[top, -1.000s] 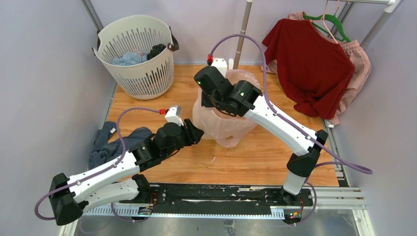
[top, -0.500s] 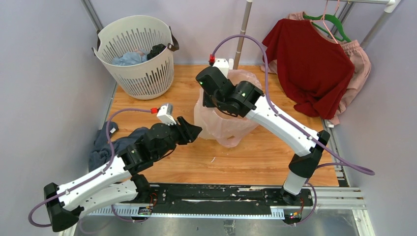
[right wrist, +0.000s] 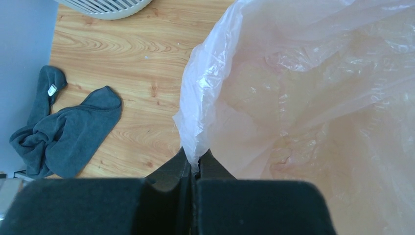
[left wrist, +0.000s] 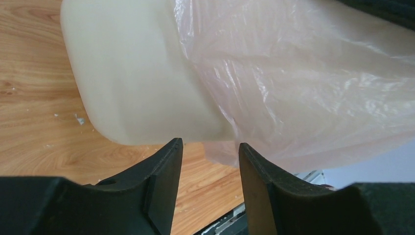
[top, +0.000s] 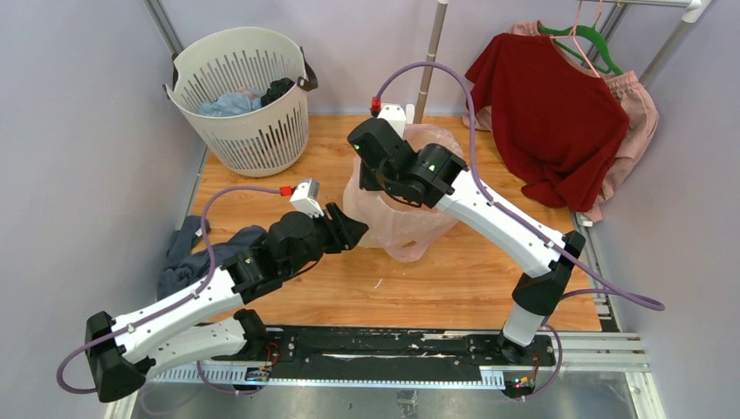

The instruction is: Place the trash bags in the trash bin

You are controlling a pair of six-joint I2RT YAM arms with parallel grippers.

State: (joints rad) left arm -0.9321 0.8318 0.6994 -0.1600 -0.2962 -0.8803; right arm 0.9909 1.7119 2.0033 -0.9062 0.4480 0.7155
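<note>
Right gripper: your right gripper [right wrist: 195,159] was clamped tight on the edge of the trash bag [right wrist: 303,98], with the thin film pinched between its pressed-together fingers
Left gripper: your left gripper [left wrist: 209,147] stood partly open with nothing between its fingers, its tips just short of the bin's lower wall
Trash bag: pale pink and crinkled, it hung draped over the trash bin [left wrist: 132,83], covering much of the outside and sagging down the near side
Trash bin: cream, upright on the wooden table [top: 436,279], between your two arms
Around it: a blue-grey cloth [right wrist: 63,132] lay on the table to the left, a white slotted basket [top: 240,96] sat in the far left corner, a red shirt [top: 550,113] hung at the far right
</note>
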